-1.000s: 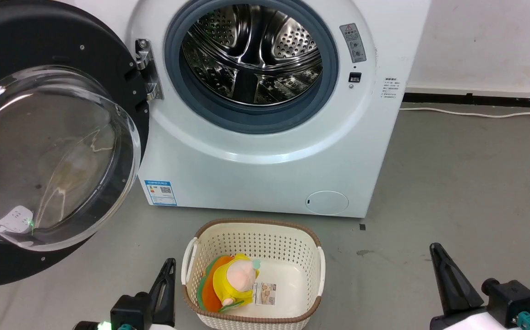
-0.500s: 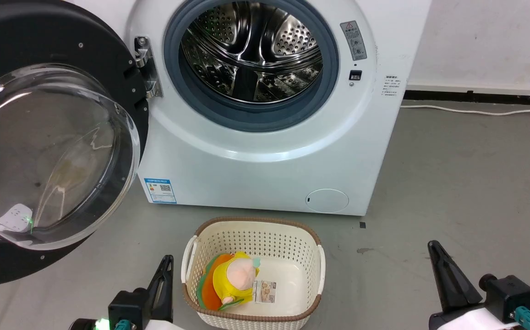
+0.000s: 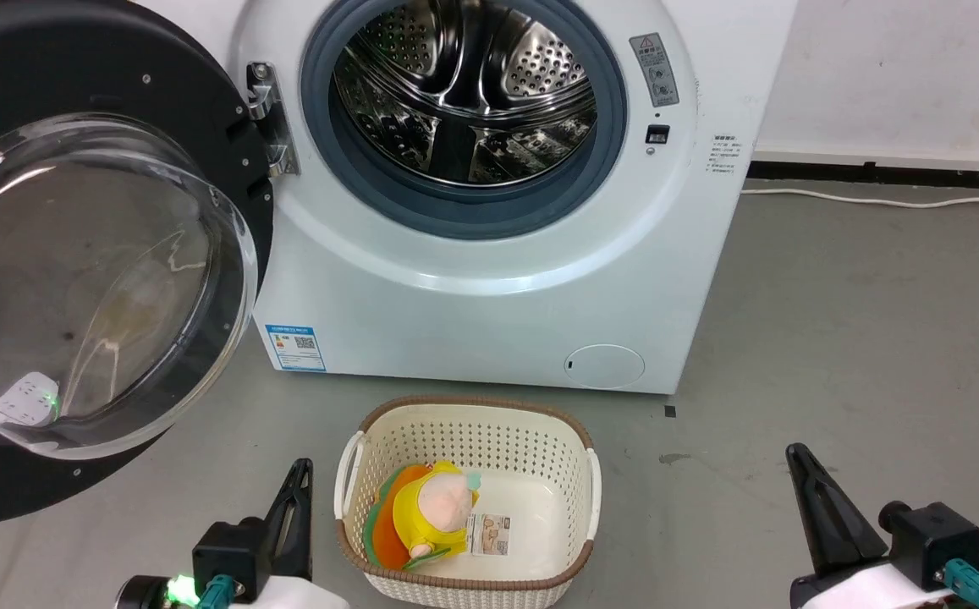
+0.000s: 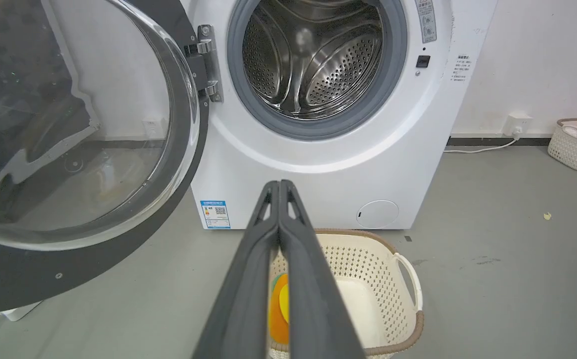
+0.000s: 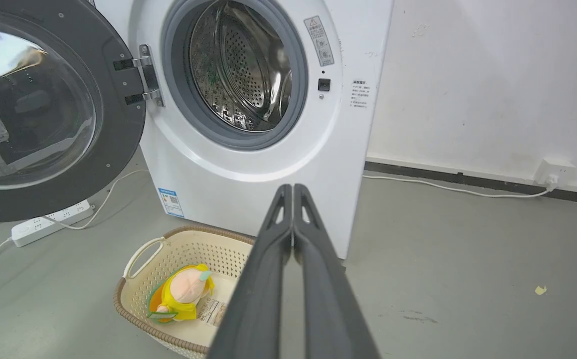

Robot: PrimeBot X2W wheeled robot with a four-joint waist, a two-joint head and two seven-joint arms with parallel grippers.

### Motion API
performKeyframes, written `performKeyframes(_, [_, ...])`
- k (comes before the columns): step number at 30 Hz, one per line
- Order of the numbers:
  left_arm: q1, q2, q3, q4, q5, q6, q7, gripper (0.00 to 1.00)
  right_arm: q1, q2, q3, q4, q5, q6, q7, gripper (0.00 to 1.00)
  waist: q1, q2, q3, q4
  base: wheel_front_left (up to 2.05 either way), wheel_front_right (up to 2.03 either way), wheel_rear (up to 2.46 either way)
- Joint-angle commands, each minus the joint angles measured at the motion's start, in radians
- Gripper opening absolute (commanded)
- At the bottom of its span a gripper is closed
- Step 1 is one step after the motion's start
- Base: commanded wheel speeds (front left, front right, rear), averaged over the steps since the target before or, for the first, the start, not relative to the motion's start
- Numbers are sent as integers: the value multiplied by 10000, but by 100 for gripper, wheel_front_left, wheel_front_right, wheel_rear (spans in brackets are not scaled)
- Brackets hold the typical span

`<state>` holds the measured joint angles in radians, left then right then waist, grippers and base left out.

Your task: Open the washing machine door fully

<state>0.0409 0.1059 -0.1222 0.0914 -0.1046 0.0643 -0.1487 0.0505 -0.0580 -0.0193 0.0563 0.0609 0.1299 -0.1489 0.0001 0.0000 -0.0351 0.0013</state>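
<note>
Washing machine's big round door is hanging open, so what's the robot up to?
The robot is holding nothing. The large round glossy black washing machine door with its clear glass bowl stands swung wide open, left of the white front-loading washing machine, whose steel drum is uncovered. The left gripper and the right gripper hang low, apart from the door, fingers shut on nothing. Between them a cream perforated basket holds a yellow plush toy.

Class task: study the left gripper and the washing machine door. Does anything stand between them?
Nothing visible does. Bare floor separates the left gripper from the washing machine door, already swung wide; the basket sits off to the gripper's right, outside that path.
</note>
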Motion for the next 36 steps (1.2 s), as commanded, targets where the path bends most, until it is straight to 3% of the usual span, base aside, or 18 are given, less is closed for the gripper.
performKeyframes(1, [-97,-57,50,-86,117,-73,69,0,-159,34,22,-70,-80,4,66,0,-1,0,7,0,0,0,0])
performKeyframes(36, [-255,-310,642,-504,586,-361,785,0,-333,56,108,-319,-347,6,785,0,-1,0,181,-7,0,0,0])
